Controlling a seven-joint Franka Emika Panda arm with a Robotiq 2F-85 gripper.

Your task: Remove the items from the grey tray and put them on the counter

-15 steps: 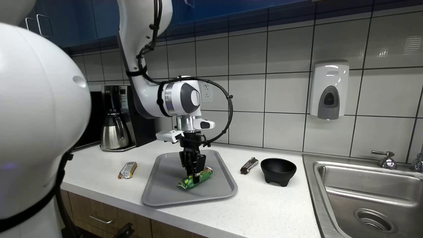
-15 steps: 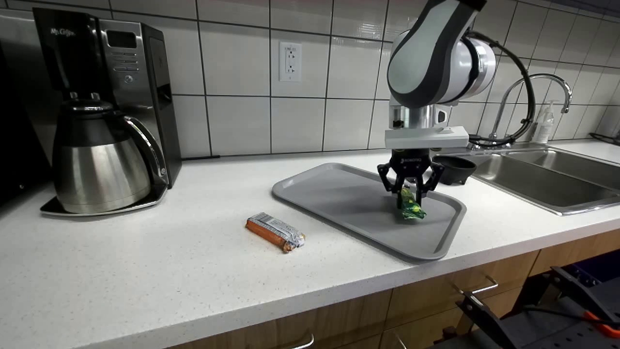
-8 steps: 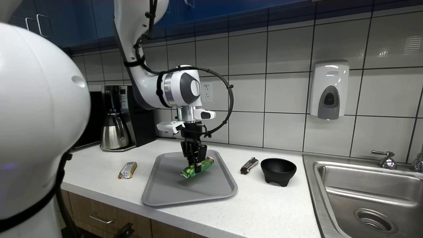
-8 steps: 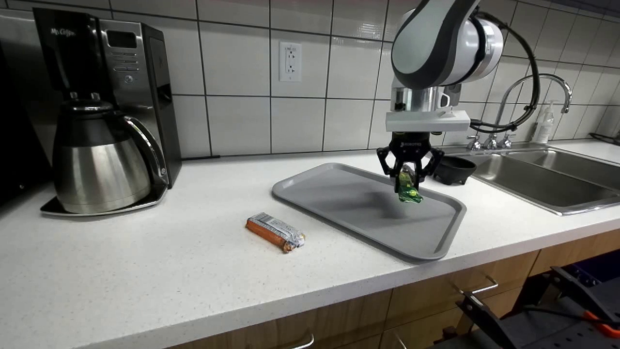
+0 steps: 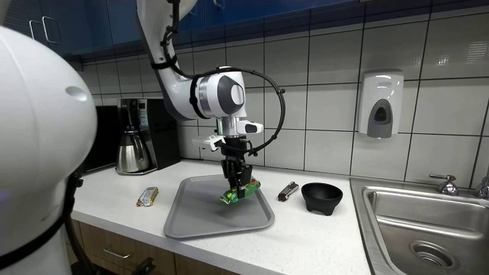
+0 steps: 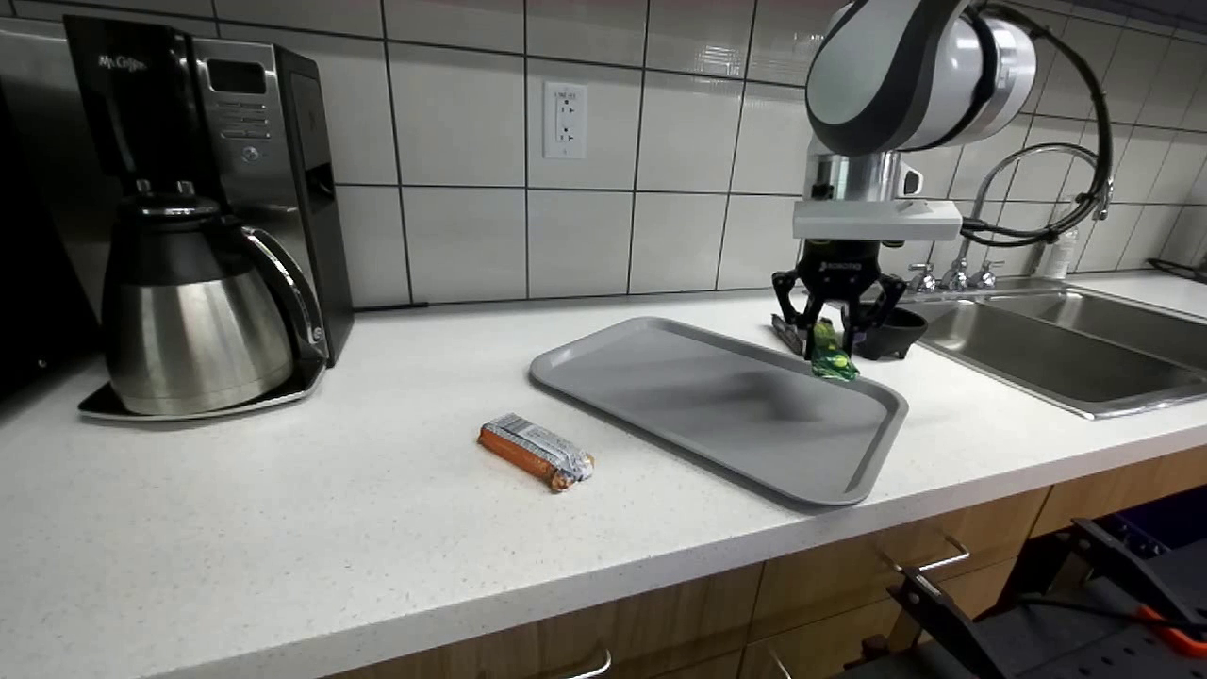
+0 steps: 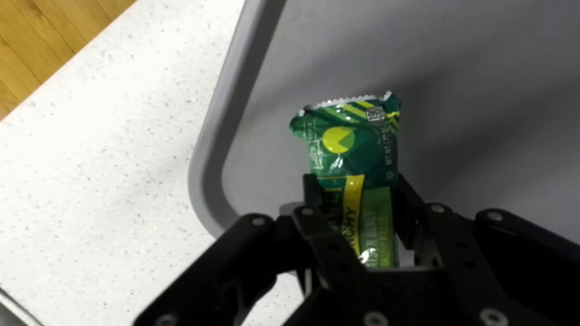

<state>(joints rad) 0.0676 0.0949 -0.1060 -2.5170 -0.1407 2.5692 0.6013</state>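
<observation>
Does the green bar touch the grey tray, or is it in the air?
In the air: the claw grips the green bar above the grey tray; in an exterior view, a shadow lies apart from it.

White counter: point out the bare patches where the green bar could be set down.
On the counter, one bare patch is bordered by the grey tray, black bowl and steel sink. Another lies between the coffee maker and the silvery packet. It is crowded where the dark bar lies between tray and bowl.

Green wrapped bar (image 7: 355, 174) held above grey tray (image 5: 202, 210), silvery packet (image 5: 147, 196), dark stick (image 5: 288, 191), both on white counter (image 5: 301, 240)
</observation>
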